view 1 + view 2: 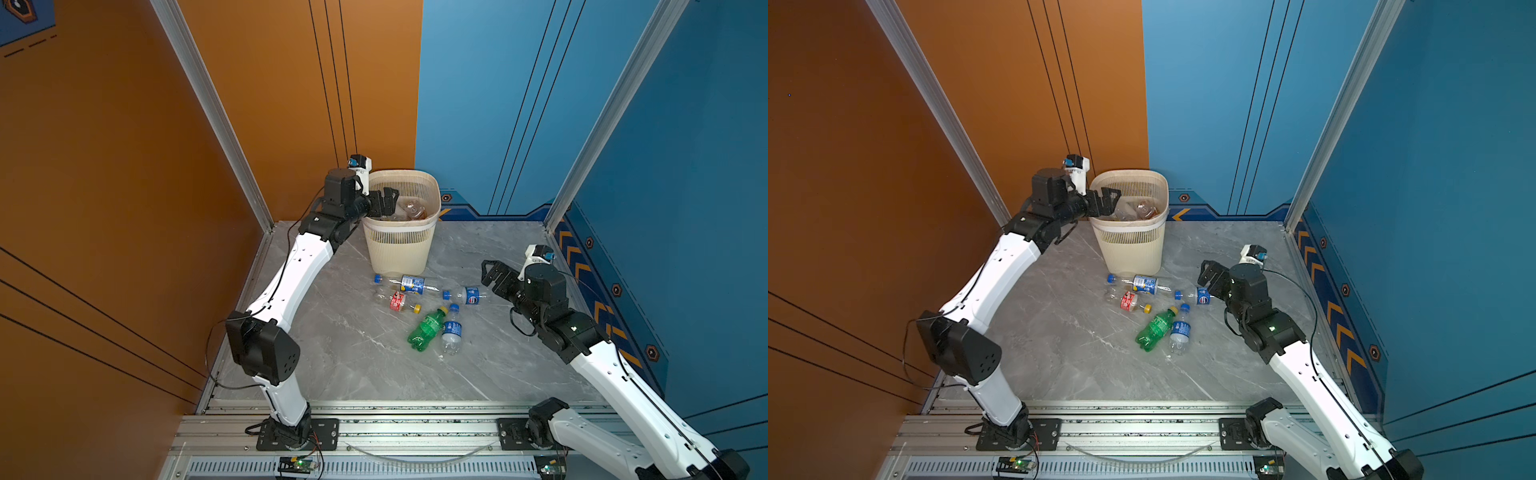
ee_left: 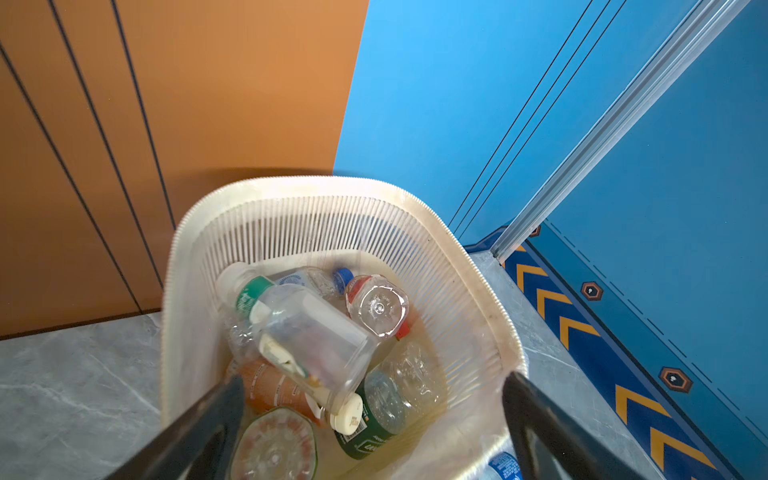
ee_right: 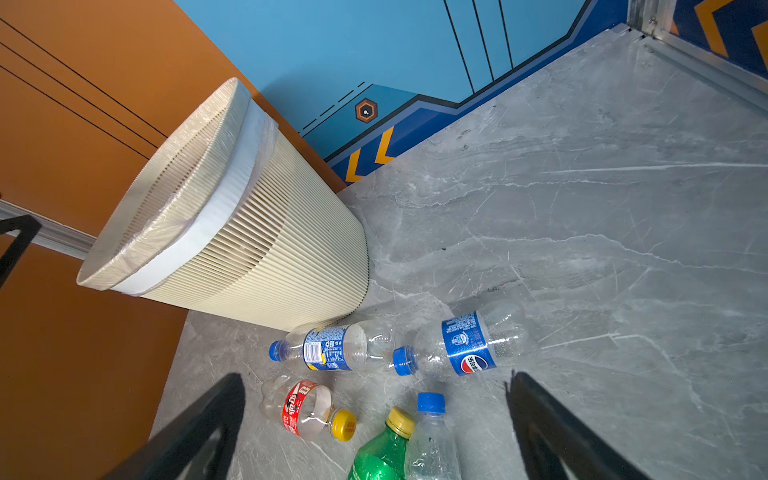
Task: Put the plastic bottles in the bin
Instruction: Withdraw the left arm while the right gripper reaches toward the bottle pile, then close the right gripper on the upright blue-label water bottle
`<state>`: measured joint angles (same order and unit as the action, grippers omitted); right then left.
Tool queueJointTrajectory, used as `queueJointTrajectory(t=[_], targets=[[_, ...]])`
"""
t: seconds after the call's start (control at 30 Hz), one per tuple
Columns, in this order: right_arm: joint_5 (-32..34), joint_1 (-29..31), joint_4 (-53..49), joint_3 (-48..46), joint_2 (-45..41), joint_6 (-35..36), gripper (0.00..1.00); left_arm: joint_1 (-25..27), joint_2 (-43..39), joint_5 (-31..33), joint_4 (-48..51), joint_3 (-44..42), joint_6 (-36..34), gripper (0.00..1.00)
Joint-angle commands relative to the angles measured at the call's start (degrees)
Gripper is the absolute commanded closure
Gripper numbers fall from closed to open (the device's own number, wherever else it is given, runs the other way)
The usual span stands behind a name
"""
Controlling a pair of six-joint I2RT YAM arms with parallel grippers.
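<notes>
Holding the left gripper over the rim of the bin, jaws spread wide, gripping nothing. Looking down at a slant between its fingers onto a clear white-capped bottle lying uppermost on the other bottles inside. Holding the right gripper in the air, well apart from the bin, jaws likewise wide and empty. Showing five more lying on the floor below and ahead of it: Pepsi bottle and blue-yellow-labelled bottle farther out, toward the bin; red-labelled bottle, green bottle and blue-capped clear bottle nearest its fingertips.
</notes>
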<state>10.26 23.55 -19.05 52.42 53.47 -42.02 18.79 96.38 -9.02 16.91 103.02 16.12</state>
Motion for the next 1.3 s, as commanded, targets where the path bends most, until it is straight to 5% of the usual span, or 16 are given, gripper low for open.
queueJointTrajectory(t=[0.0, 0.27, 0.4, 1.03, 1.27], targets=[[-0.07, -0.35, -1.54, -0.61, 0.13, 0.27, 0.00, -0.86, -10.49, 2.22, -5.00, -7.79, 0.66, 0.03], [-1.85, -0.06, -2.63, -1.00, 2.48, -0.69, 0.01, -1.27, -36.84, 7.65, -9.86, -51.45, 9.46, 0.02], [-2.80, 0.52, -4.42, -0.64, 4.05, -0.91, 0.00, -2.09, -46.00, 8.67, -6.62, -62.91, 13.89, 0.02], [2.15, 18.15, -7.20, -9.59, 13.84, -9.62, 0.06, -3.16, -51.23, 10.66, -2.32, -69.09, 15.60, 0.02], [3.05, 19.12, -5.22, -9.22, 19.36, -8.78, 0.21, -3.39, -51.38, 10.33, -2.47, -69.95, 16.16, 0.02]])
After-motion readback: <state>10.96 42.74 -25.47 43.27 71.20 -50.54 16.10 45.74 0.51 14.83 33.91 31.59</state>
